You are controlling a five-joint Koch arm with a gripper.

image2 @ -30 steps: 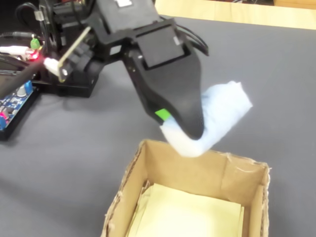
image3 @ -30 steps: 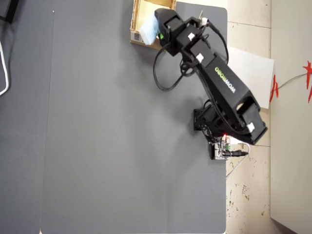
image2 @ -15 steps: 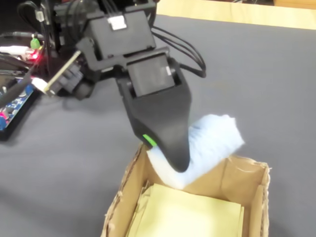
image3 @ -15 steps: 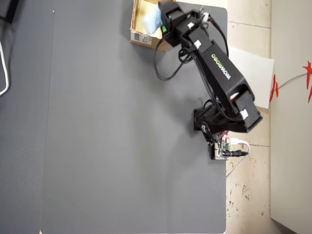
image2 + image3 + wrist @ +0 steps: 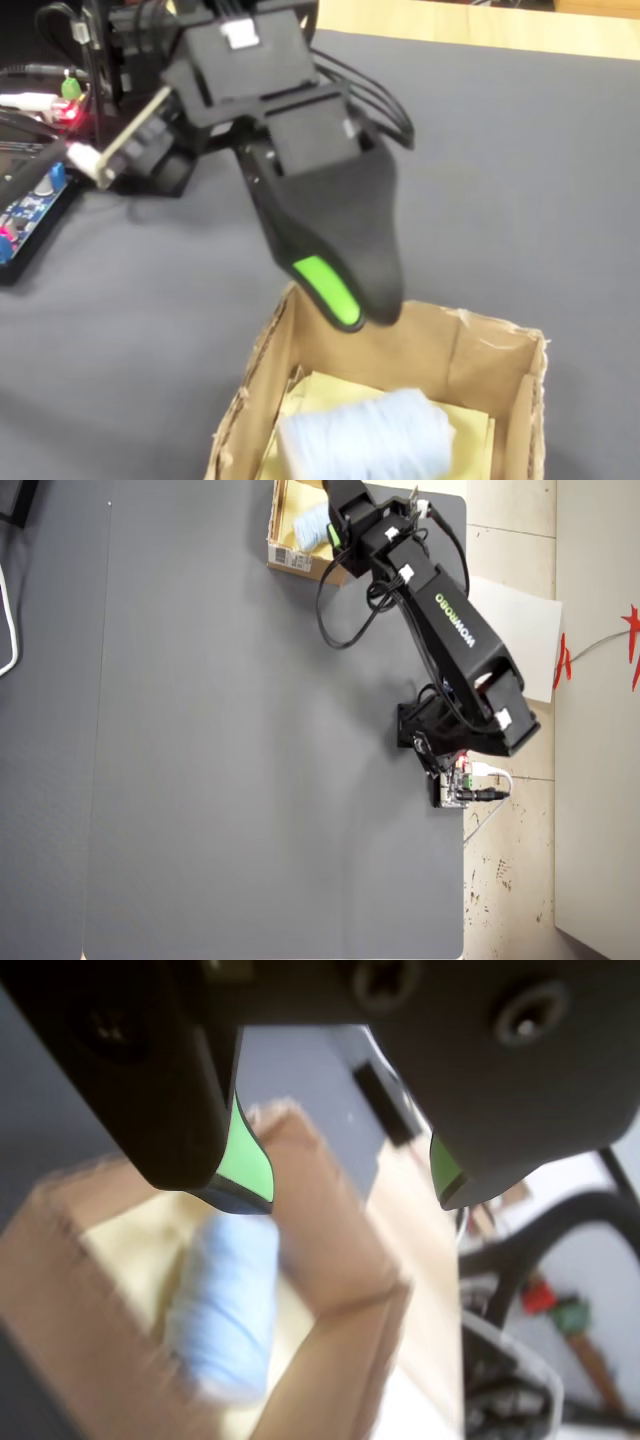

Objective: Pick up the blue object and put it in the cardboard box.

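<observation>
The blue object [image 5: 365, 437] lies inside the cardboard box [image 5: 490, 365], resting on its pale floor, free of the gripper [image 5: 345, 1175]. In the wrist view the fingers [image 5: 245, 1165] are spread apart with nothing between them, poised above the box at the far edge of the grey bench [image 5: 250, 780].

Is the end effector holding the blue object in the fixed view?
No, the blue object lies inside the box, while the end effector hangs above it with nothing in it.
</observation>
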